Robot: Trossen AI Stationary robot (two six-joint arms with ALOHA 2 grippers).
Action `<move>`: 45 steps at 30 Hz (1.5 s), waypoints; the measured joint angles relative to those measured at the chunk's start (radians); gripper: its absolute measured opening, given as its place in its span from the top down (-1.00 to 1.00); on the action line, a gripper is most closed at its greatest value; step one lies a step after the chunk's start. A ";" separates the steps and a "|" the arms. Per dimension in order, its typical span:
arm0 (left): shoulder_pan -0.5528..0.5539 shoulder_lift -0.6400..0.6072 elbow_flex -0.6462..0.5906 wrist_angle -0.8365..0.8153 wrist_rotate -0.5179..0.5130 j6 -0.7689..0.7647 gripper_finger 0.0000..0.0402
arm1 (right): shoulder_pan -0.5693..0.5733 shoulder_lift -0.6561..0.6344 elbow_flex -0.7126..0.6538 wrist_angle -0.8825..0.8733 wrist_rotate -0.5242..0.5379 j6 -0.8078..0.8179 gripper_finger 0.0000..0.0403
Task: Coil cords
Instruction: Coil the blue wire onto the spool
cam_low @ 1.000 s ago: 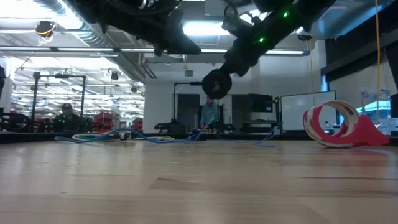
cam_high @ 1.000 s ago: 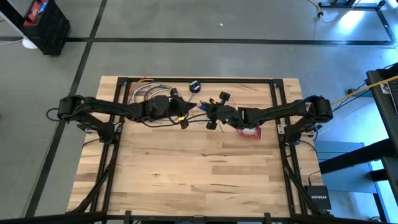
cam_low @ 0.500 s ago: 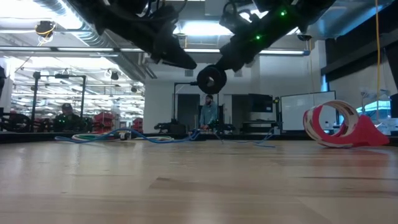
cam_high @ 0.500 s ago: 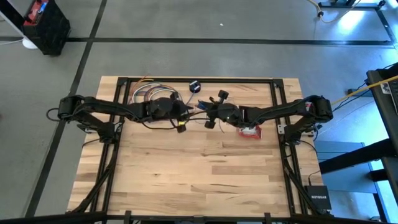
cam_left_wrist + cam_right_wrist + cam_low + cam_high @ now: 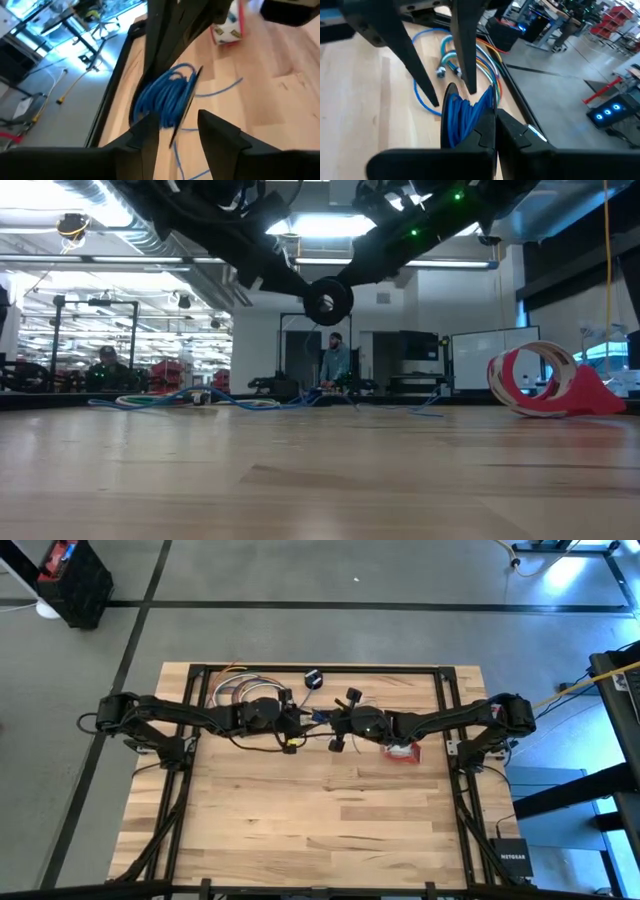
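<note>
Above mid-table, right end effector (image 5: 492,131) clamps the blue cord coil (image 5: 462,117); left end effector (image 5: 175,131) spread.

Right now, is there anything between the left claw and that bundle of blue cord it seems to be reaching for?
Nothing visible. The blue cord coil, pinched by the shut right gripper, hangs above the table directly before the left gripper, whose fingers are spread.

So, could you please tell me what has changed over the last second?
The left claw has opened at the blue cord wound on the black puck. The right claw stays shut on the coil's edge and has carried the puck up and toward the left arm. The red-and-white tape roll and the coloured cables at the back edge have not moved.
</note>
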 joint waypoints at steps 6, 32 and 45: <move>-0.010 0.006 0.000 0.003 0.009 0.052 0.58 | 0.000 0.000 0.000 0.015 -0.062 -0.001 0.99; -0.012 0.002 0.000 0.032 0.009 0.065 0.99 | 0.081 -0.129 0.062 -0.232 0.014 -0.058 0.44; -0.028 0.002 0.000 0.051 0.026 0.084 1.00 | -0.031 -0.253 -0.095 -0.180 -0.252 -0.024 0.45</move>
